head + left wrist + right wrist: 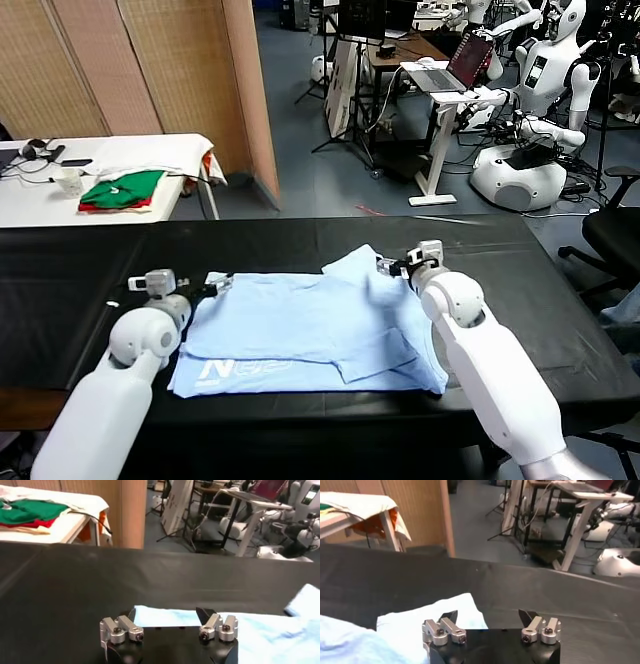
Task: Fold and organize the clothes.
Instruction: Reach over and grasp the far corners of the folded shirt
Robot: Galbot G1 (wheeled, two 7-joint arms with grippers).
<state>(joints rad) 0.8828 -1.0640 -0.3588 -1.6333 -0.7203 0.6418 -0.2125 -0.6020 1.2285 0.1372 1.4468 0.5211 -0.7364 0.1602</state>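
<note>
While a pale blue T-shirt (310, 335) lies partly folded on a black table (60, 290), both arms of the robot reach in over its far edge, one at each end of the garment. Its left gripper (215, 287) sits low at the shirt's far left corner, fingers spread wide and holding nothing; the left wrist view shows the two dark fingertips (206, 614) apart, just over the hem of the blue cloth (265, 630) where it meets the black surface. Its right gripper (392, 267) hovers at the far right end of the shirt, beside a sleeve (352, 262) that sticks out toward the back of the table, and its fingers are likewise fully spread and empty; in the right wrist view the tips (449, 616) stand apart above that pale flap of fabric (415, 625), one tip over the cloth and the other over bare tabletop. Part of the shirt has been turned in over the body, leaving layered edges near its right side, and a white printed letter mark (222, 369) shows near the front left corner. Behind the black table, to the left, a white table (110, 155) carries a green garment (128, 187) stacked on a red one (145, 202), with a wooden partition (150, 65) beyond. Other white robots (540, 110) and a laptop stand (445, 110) occupy the room's right background.
</note>
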